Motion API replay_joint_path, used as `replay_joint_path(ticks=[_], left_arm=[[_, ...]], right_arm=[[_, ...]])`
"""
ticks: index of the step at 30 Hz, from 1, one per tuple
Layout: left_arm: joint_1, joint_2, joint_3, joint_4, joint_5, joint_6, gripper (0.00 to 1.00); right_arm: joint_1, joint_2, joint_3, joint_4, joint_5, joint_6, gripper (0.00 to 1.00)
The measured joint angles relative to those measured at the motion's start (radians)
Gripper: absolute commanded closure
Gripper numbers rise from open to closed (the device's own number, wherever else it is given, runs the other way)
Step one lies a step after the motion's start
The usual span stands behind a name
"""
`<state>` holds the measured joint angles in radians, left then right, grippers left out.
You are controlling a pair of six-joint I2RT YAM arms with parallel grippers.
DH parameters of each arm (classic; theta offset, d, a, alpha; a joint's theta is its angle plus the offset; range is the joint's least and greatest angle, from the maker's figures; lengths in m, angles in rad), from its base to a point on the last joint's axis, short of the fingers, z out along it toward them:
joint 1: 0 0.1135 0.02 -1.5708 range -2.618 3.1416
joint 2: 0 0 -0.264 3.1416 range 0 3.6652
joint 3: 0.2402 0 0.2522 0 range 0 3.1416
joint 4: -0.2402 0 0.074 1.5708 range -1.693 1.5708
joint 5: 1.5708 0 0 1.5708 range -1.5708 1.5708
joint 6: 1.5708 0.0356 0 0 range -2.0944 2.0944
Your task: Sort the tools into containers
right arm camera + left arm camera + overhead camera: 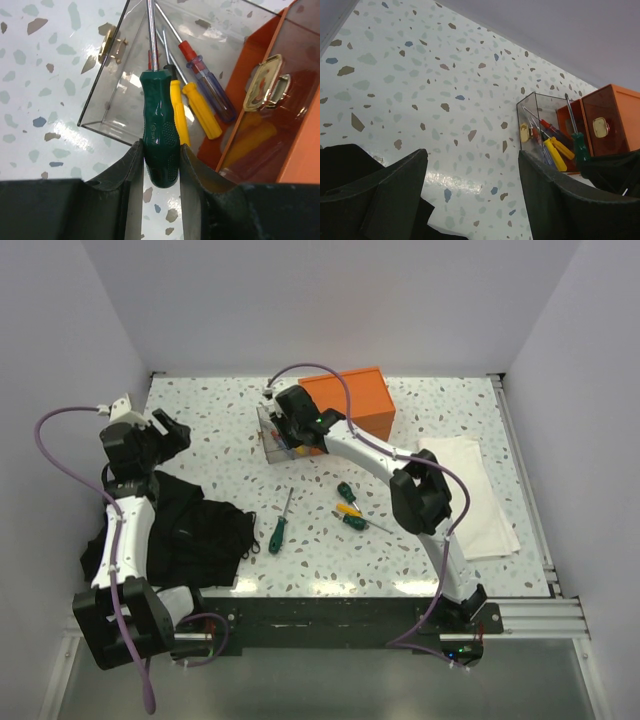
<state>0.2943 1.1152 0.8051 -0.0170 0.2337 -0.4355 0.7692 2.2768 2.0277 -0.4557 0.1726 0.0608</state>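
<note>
Right now the right claw (160, 150) pinches the handle of a green screwdriver (159, 125) between its two fingers, the shaft pointing ahead of the claw into the clear bin (100, 107). Two yellow-handled screwdrivers (200, 107) and a red-and-blue one (207, 82) lie in the bin just beyond the fingertips, with the orange box (305, 145) right beside it. Meanwhile the left claw (472, 162) hangs spread wide and holds nothing above the speckled table (420, 90), the black cloth (195, 530) just behind it and the bin well ahead, while four more screwdrivers (277, 533) lie on the table behind the right claw.
</note>
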Motion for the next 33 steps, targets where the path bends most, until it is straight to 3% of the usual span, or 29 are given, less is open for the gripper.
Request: replay_joint_path(ticks=[3,4,6,7,10,18,23,28,33], left_arm=[[0.0,0.0,-0.012,0.0,0.003,-0.001,0.22],[0.0,0.0,-0.015,0.0,0.004,-0.002,0.22],[-0.001,0.003,-0.017,0.0,0.006,-0.003,0.22],[-0.002,0.005,-0.017,0.0,0.008,-0.004,0.22],[-0.002,0.009,-0.017,0.0,0.01,-0.011,0.22],[-0.002,0.015,-0.017,0.001,0.01,-0.017,0.22],[-0.002,0.019,-0.017,0.005,0.01,-0.018,0.22],[-0.002,0.019,-0.018,0.016,0.014,-0.018,0.22],[-0.002,0.012,-0.047,0.031,0.014,-0.018,0.22]], right_arm=[[0.0,0.001,0.002,0.016,0.029,-0.001,1.0],[0.0,0.005,0.005,0.023,0.049,-0.003,0.96],[0.0,0.012,0.01,0.036,0.072,-0.01,0.77],[0.0,0.019,0.011,0.045,0.086,-0.014,0.62],[0.0,0.036,0.015,0.061,0.105,-0.019,0.49],[0.005,0.013,-0.014,0.079,0.019,-0.032,0.46],[0.002,-0.151,-0.232,0.143,-0.191,-0.134,0.44],[0.013,-0.263,-0.359,0.14,-0.584,-0.395,0.43],[0.067,-0.233,-0.346,-0.032,-0.769,-0.727,0.42]])
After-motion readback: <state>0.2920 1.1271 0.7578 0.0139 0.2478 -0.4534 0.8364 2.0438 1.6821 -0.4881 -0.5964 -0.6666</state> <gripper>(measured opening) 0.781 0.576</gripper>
